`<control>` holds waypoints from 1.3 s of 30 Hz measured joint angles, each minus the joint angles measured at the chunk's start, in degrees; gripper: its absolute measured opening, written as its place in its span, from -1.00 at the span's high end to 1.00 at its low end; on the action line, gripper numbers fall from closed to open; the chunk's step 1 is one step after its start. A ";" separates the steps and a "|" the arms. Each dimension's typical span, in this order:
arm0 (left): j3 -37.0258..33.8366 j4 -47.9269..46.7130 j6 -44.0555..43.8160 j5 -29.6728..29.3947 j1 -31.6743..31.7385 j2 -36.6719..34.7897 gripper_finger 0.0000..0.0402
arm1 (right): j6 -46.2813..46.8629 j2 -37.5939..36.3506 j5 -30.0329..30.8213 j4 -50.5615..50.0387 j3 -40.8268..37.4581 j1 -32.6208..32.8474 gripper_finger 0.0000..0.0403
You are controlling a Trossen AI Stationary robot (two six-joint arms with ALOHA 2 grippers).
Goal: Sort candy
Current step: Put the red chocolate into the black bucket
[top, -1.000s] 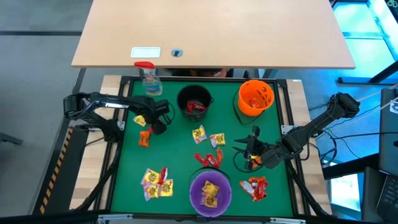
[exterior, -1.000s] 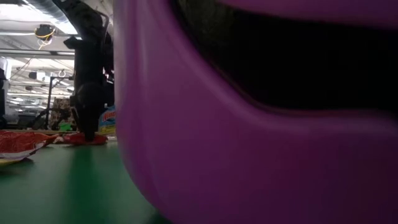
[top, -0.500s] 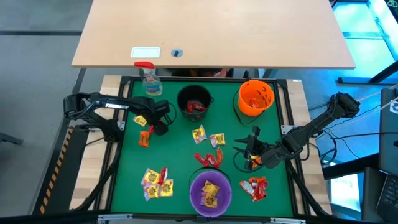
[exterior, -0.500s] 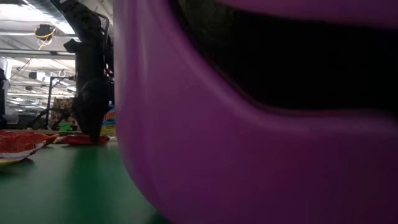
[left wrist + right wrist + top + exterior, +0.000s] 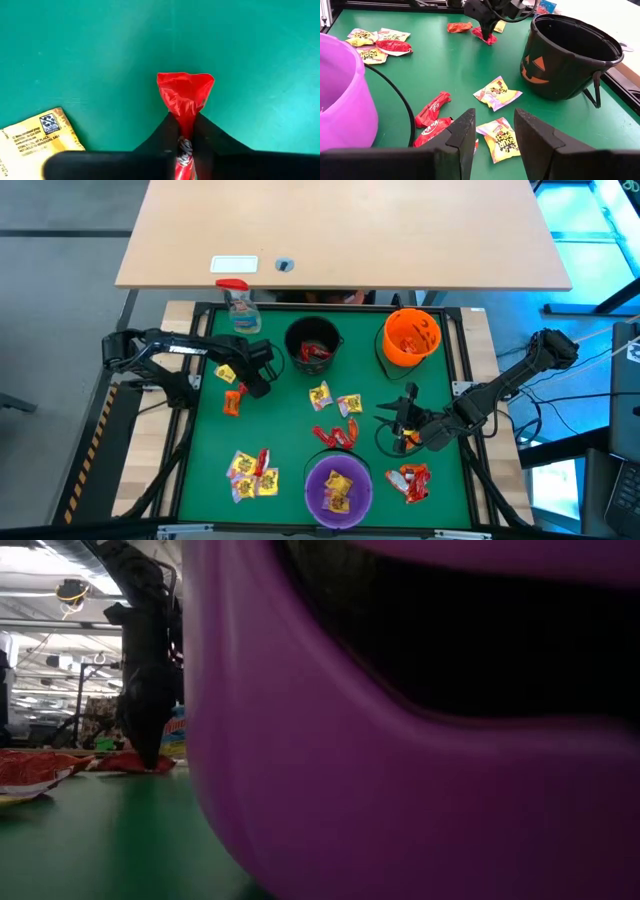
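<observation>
My left gripper [image 5: 250, 386] stands at the mat's far left, pointing down and shut on a red candy [image 5: 184, 93]; the low view shows it as a dark point [image 5: 150, 755] on the red candy [image 5: 128, 765]. My right gripper [image 5: 495, 131] hovers open at the mat's right [image 5: 401, 420], nothing between its fingers. Loose candy lies on the green mat: yellow packets [image 5: 334, 399], red ones [image 5: 335, 435], a yellow and red cluster [image 5: 251, 473], and an orange one [image 5: 232, 402]. My left gripper pinches the red candy's crinkled end [image 5: 184, 126] between its two fingers, coming from above and pointing down. The wrapper bunches up between the fingers, and its free end [image 5: 185, 85] fans out on the green mat.
A black bucket [image 5: 313, 345] and an orange bucket [image 5: 411, 337] stand at the far side, a purple bowl [image 5: 338, 487] at the near edge, filling the low view [image 5: 400, 790]. A spray bottle [image 5: 240, 308] stands far left. More candy [image 5: 412, 481] lies near right.
My left gripper has shut on the red candy, its fingers drawing together to a point on the mat. The right arm has kept still.
</observation>
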 joint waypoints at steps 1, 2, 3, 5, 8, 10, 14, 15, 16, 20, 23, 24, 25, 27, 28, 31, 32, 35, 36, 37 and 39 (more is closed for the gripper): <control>0.62 -0.93 0.14 0.45 -0.02 0.00 0.96 | -0.09 0.00 0.00 -0.02 0.00 0.00 0.35; 1.47 -2.21 0.18 0.77 -0.02 0.00 0.97 | -0.15 0.00 0.04 -0.02 0.00 -0.02 0.35; 2.47 -3.49 0.39 0.80 -0.07 0.00 0.96 | -0.33 0.00 0.20 -0.02 0.00 -0.22 0.35; 5.19 -5.82 1.20 0.72 -0.06 0.00 0.96 | -0.43 0.00 0.42 -0.02 0.00 -0.85 0.35; 10.22 -10.10 1.57 0.37 -0.06 0.00 0.98 | -0.49 0.00 0.29 -0.02 -0.02 -1.96 0.35; 14.17 -12.51 2.45 -0.52 -0.28 0.00 0.99 | -0.55 0.00 -0.45 -0.06 -0.02 -2.80 0.35; 23.12 -17.80 4.14 -3.94 -1.23 0.00 0.99 | -0.55 0.00 -1.54 -0.07 -0.02 -4.12 0.35; 25.46 -18.70 4.29 -4.97 -1.47 0.00 0.99 | -0.55 0.00 -1.94 -0.07 -0.02 -4.31 0.35; 27.71 -19.27 4.36 -5.97 -1.71 0.00 0.99 | -0.55 0.00 -2.14 -0.07 -0.02 -4.63 0.35; 35.17 -18.41 7.01 -8.64 -2.57 0.00 0.99 | -0.47 0.00 -2.14 -0.07 -0.02 -4.61 0.35; 37.18 -11.56 10.30 -8.42 -2.73 -0.07 0.99 | -0.42 0.00 -2.14 -0.02 -0.02 -4.59 0.35; 37.18 -8.99 11.79 -7.52 -2.73 -0.05 0.99 | -0.34 0.00 -2.14 0.00 -0.02 -4.59 0.35; 37.18 -6.87 13.26 -6.21 -2.59 -0.02 0.99 | -0.08 0.00 -2.14 0.02 -0.02 -4.59 0.35; 37.18 -2.55 14.85 -3.85 -1.99 0.66 0.99 | 0.33 0.00 -2.14 0.02 -0.02 -4.59 0.35; 37.18 -0.57 15.20 -3.03 -1.56 1.09 0.99 | 0.39 0.00 -2.14 0.05 -0.02 -4.59 0.35; 37.16 3.70 15.83 -2.17 -0.35 3.21 0.99 | 0.61 0.00 -2.17 0.14 -0.02 -4.52 0.35; 37.16 5.29 15.83 -2.17 -0.06 3.95 0.99 | 0.70 0.00 -2.16 0.15 -0.02 -4.52 0.35; 37.16 8.01 16.05 -2.05 0.76 6.27 0.92 | 0.74 0.00 -2.21 0.17 -0.02 -4.50 0.35; 37.16 8.86 16.12 -2.00 0.98 7.11 0.88 | 0.74 0.00 -2.41 0.17 -0.02 -4.50 0.35; 37.16 9.26 16.12 -1.98 1.22 7.89 0.85 | 0.74 0.00 -2.71 0.17 -0.02 -4.50 0.35; 37.13 9.70 16.09 -2.00 1.67 8.87 0.75 | 0.74 0.00 -3.10 0.17 -0.02 -4.50 0.35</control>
